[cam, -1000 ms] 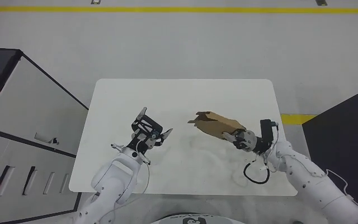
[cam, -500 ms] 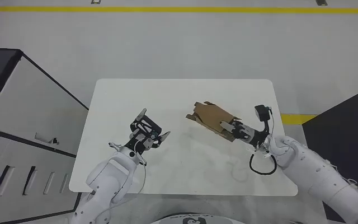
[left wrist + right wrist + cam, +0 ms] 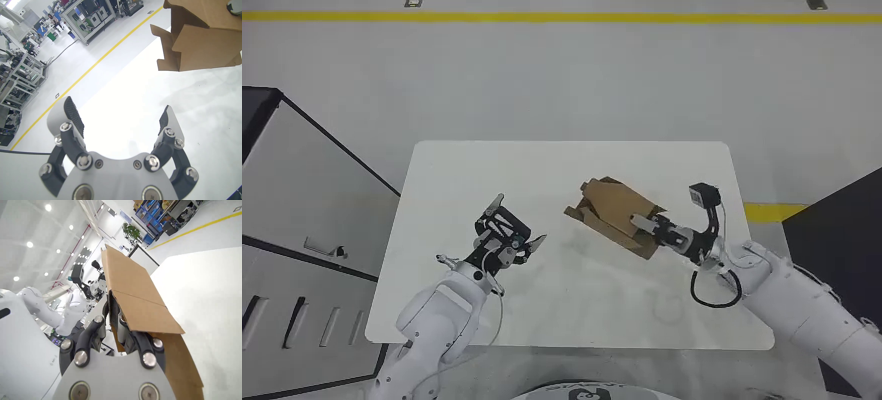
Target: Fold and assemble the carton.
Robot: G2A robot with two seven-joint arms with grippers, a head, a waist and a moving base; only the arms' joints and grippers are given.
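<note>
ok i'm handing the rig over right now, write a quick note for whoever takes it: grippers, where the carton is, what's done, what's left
Left gripper: open, empty, over the table left of centre, facing the carton.
Right gripper: shut on a panel at one end of the carton.
Carton: right of centre, tilted; I cannot tell whether it touches the table.
Done: carton gripped and partly opened into a sleeve.
Left: the end flaps hang loose and unfolded; they need folding in to close the carton. The left gripper looks placed to help.
</note>
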